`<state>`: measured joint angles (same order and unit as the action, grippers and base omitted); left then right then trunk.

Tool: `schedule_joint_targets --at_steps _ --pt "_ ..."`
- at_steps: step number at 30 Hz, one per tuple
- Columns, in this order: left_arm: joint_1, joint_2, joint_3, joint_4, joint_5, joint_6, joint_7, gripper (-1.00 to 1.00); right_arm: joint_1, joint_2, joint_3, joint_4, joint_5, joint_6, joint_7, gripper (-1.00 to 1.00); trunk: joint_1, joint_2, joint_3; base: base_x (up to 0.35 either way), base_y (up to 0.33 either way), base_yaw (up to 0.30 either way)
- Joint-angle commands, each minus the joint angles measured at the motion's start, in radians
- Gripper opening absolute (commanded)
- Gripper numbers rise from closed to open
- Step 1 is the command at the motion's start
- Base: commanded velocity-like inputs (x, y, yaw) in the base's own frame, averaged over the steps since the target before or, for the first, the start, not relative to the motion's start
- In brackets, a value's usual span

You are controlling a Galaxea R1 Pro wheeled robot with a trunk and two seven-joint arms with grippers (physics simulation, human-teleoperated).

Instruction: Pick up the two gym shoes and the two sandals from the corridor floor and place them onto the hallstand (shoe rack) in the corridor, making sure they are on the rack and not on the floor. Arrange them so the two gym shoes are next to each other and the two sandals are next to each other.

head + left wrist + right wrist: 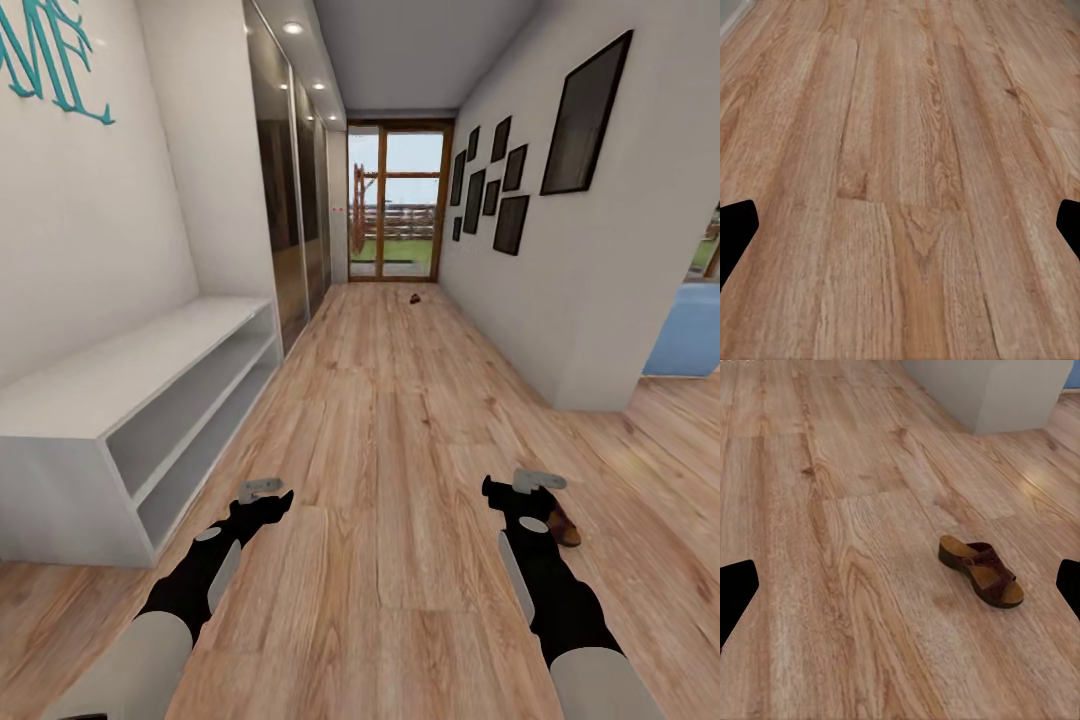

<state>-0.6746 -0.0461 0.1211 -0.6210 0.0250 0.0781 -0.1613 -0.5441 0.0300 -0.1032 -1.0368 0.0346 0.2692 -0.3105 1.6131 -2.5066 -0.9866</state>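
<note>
One sandal point(982, 571) lies on the corridor floor point(400, 420) just beside the right end effector point(530, 490), a 2nd brown speck point(413, 296) far down near the glass door point(392, 200); hallstand point(130, 400) to the left w/ bare shelves. Both end effectors spread wide, holding nothing, left end effector point(262, 495) over bare planks. Step looks like approach to 1st pick: next needs right arm lowered over the strap; plenty of open floor, wall corner point(590, 390) well apart.

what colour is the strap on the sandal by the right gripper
Dark reddish-brown, over a tan sole; the sandal shows best in the right wrist view.
</note>
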Motion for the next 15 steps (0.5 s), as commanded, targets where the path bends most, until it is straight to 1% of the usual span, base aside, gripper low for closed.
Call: schedule_joint_targets --at_steps 1,7,15 --pt "0.000 -0.001 0.008 -0.002 0.003 0.008 -0.009 1.00 0.000 0.001 -0.001 -0.002 0.004 0.007 -0.001 1.00 0.000 0.000 -0.001 0.346 0.000 0.000" --pt "0.000 -0.001 0.008 -0.002 0.003 0.008 -0.009 1.00 0.000 0.001 -0.001 -0.002 0.004 0.007 -0.001 1.00 0.000 0.000 0.000 0.346 0.000 0.000" --pt "0.000 -0.001 0.007 -0.002 0.003 0.008 -0.009 1.00 0.000 0.001 -0.002 -0.002 0.002 0.007 0.000 1.00 0.000 0.000 0.010 0.346 0.000 0.000"
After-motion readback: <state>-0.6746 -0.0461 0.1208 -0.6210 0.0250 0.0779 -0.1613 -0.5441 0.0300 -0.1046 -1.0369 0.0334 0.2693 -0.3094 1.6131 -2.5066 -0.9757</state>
